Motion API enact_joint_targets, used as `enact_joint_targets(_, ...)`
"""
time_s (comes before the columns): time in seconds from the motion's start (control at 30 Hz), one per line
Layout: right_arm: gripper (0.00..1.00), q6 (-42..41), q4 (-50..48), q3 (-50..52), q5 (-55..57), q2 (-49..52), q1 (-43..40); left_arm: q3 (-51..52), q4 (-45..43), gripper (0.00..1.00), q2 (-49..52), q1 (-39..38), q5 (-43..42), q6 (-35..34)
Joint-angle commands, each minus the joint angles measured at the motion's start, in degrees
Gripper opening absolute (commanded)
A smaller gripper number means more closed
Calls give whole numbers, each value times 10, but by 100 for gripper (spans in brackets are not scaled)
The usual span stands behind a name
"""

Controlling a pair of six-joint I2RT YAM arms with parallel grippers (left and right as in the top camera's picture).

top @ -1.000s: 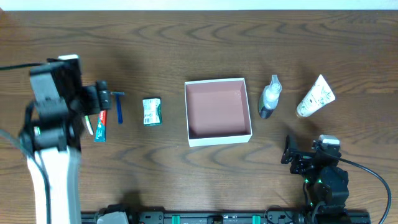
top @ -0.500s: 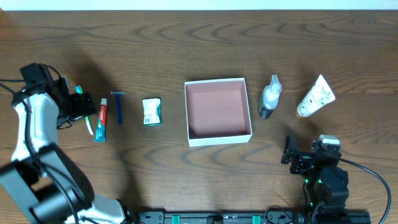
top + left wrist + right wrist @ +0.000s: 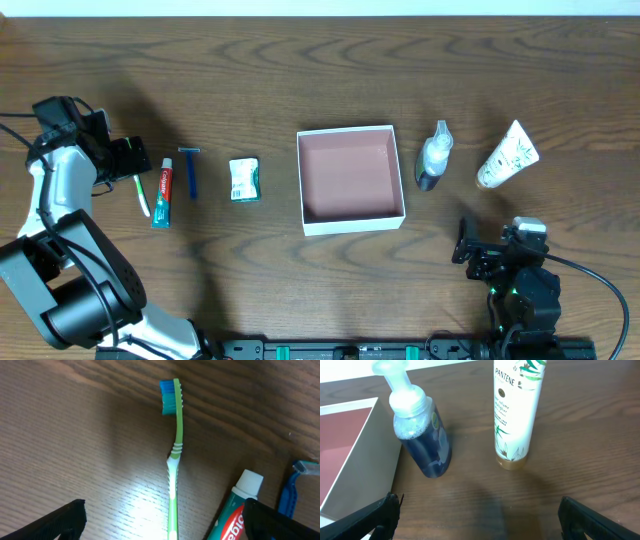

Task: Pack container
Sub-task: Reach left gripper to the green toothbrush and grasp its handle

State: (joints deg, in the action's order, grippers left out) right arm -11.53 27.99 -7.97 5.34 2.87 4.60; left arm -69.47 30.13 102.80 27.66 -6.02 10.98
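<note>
The container (image 3: 350,180), a shallow square box with white walls and a pink-brown inside, sits mid-table with nothing in it. My left gripper (image 3: 128,158) hovers open at the far left over a green toothbrush (image 3: 143,197). In the left wrist view the toothbrush (image 3: 176,440) runs lengthwise between the spread fingers (image 3: 57,522), blue bristles at its far end, and my left gripper (image 3: 164,510) holds nothing. My right gripper (image 3: 492,252) rests open near the front right edge. In its wrist view my right gripper (image 3: 480,505) faces bare wood.
Right of the toothbrush lie a toothpaste tube (image 3: 162,196), a blue razor (image 3: 190,171) and a green packet (image 3: 244,179). A foam pump bottle (image 3: 433,155) and a white Pantene tube (image 3: 508,155) lie right of the container. The container's white wall (image 3: 360,460) shows in the right wrist view.
My left arm has come down, bringing its open gripper over the toothbrush. The right arm has not moved.
</note>
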Motion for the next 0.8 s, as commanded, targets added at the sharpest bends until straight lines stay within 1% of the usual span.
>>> enact_joint_targets(0.0, 99, -4, 0, 2, 0, -3, -6, -7, -11, 97, 23, 3, 18, 19)
enact_joint_targets(0.17, 99, -4, 0, 2, 0, -3, -6, -7, -21, 96, 45, 3, 26, 25)
enact_joint_targets(0.43, 99, -4, 0, 2, 0, -3, -6, -7, -26, 88, 81, 3, 28, 25)
enact_joint_targets(0.57, 99, -4, 0, 2, 0, -3, -6, -7, -24, 78, 96, 2, 28, 37)
enact_joint_targets(0.67, 99, -4, 0, 2, 0, -3, -6, -7, -24, 75, 107, 2, 28, 46)
enact_joint_targets(0.77, 99, -4, 0, 2, 0, -3, -6, -7, -28, 66, 113, 2, 28, 51)
